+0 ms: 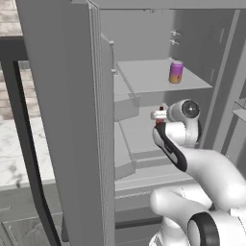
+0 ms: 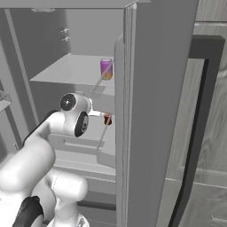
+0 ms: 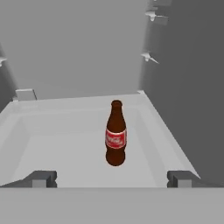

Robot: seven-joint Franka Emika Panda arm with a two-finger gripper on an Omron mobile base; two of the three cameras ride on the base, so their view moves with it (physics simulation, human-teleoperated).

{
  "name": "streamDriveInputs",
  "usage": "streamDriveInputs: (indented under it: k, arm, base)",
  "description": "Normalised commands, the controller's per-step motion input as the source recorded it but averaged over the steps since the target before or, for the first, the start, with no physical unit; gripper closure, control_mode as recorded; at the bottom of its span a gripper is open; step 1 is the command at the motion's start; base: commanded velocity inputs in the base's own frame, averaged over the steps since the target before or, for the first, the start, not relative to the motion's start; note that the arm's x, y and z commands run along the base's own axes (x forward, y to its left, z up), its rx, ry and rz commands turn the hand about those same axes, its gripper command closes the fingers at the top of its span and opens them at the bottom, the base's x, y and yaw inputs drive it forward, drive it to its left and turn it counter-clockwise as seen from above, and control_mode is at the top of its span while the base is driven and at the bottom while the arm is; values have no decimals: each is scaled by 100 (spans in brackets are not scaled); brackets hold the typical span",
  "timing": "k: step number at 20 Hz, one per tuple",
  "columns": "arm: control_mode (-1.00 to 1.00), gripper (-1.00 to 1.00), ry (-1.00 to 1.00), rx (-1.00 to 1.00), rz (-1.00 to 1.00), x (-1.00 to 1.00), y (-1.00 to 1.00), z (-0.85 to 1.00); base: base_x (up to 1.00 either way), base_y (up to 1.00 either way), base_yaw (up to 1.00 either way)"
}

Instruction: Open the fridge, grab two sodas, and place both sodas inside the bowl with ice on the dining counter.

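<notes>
Sodas: a purple-to-orange can [image 1: 176, 72] stands upright on the upper shelf; a dark brown bottle [image 3: 116, 133] with a red label stands upright on the shelf below.
Fridge [image 1: 67, 120]: doors open; matte grey walls, flat pale shelves.
Gripper [image 3: 111, 179]: jaws wide, holding nothing, short of the bottle and facing it.
Advice: centre the bottle between the fingertips, advance level, and close on the straight labelled body, not the tapering neck.
Shapes: can cylindrical; bottle round, narrow-necked, likely smooth.

The glossy white, rounded arm [image 1: 211, 178] had dark joint bands, a round grey end cap, and small dark grey fingertips [image 3: 41, 179].
</notes>
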Motion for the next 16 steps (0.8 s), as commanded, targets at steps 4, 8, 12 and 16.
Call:
streamDriveInputs:
  k: [4,8,12,16]
  arm:
    - [-100,-100,0,0,0,15,-1,-16]
    - [-100,-100,0,0,0,21,0,-18]
    - [-100,-100,0,0,0,20,0,-16]
    - [-100,-100,0,0,0,14,-5,-5]
  base:
    - [0,0,0]
    - [0,0,0]
    - [0,0,0]
    - [0,0,0]
